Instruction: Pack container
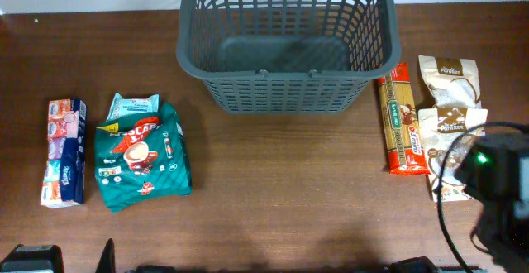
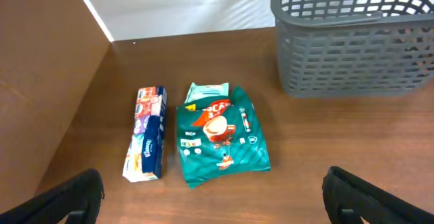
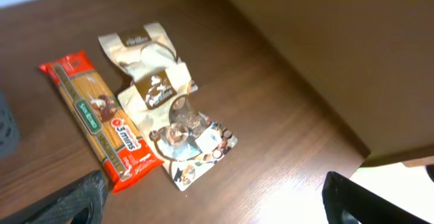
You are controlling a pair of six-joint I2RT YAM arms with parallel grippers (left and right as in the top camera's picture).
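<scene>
The dark grey lattice basket (image 1: 285, 87) stands at the back middle of the table, with nothing in it; its corner shows in the left wrist view (image 2: 352, 41). At the left lie a tissue pack (image 1: 65, 151) (image 2: 146, 142), a green coffee bag (image 1: 142, 157) (image 2: 220, 142) and a small teal packet (image 1: 132, 106) under its top. At the right lie a red spaghetti pack (image 1: 402, 122) (image 3: 98, 119) and two beige snack bags (image 1: 446, 79) (image 3: 146, 47), (image 1: 448, 136) (image 3: 180, 129). My left gripper (image 2: 213, 200) is open, above bare table in front of the coffee bag. My right gripper (image 3: 217, 197) is open, over the table near the snack bags.
The right arm (image 1: 500, 190) hangs over the front right corner and partly covers the nearer snack bag. The table's right edge (image 3: 366, 159) lies close to the right gripper. A white wall (image 2: 169, 7) runs behind the table.
</scene>
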